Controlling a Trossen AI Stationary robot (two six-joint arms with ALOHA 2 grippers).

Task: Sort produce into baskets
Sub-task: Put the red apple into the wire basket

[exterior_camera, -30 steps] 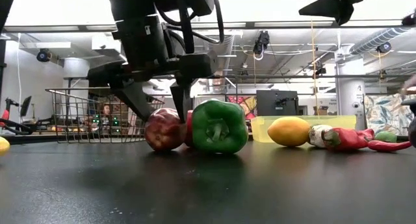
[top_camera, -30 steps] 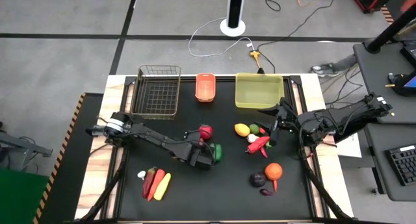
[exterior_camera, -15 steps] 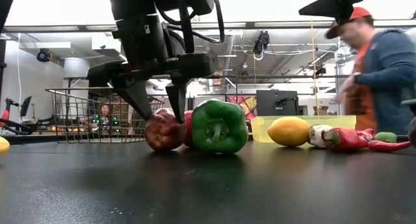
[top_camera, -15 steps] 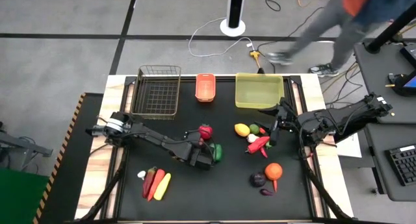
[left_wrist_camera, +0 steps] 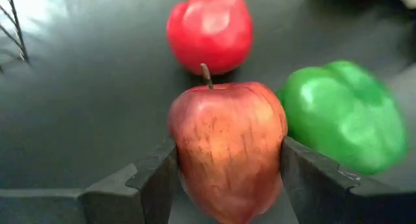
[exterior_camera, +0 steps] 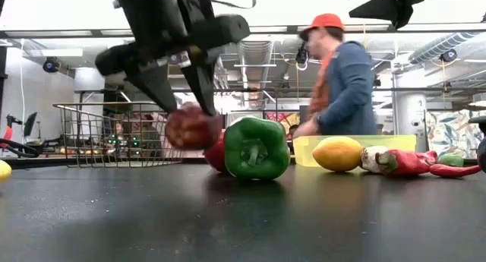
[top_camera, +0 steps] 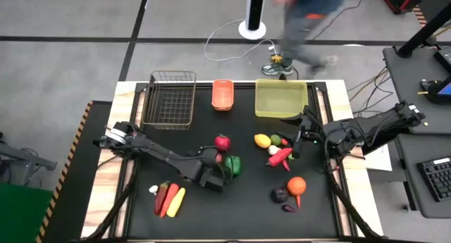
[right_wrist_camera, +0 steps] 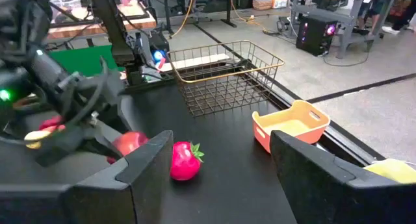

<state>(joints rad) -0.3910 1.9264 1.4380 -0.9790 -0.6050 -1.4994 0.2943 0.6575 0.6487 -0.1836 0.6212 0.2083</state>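
Black tabletop [top_camera: 141, 201]: wire-mesh basket [top_camera: 170, 98], orange basket [top_camera: 223, 95], yellow-green bin [top_camera: 280, 97] along far edge. Left gripper [left_wrist_camera: 224, 172] mid-table, fingers clamped on red apple [left_wrist_camera: 227, 149], lifted clear of surface beside green pepper [exterior_camera: 256, 147]. Step: carrying; next likely needs swing to a basket. Right gripper [right_wrist_camera: 211, 178] waits open toward right edge.

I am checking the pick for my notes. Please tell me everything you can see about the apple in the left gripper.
The apple is red with yellowish streaks and a thin brown stem, glossy like plastic. The left gripper clamps it between its two dark fingers, one on each side. In the low view it hangs clear of the black table, beside the green pepper and in front of a second red fruit. Only the fingers appear to touch it.
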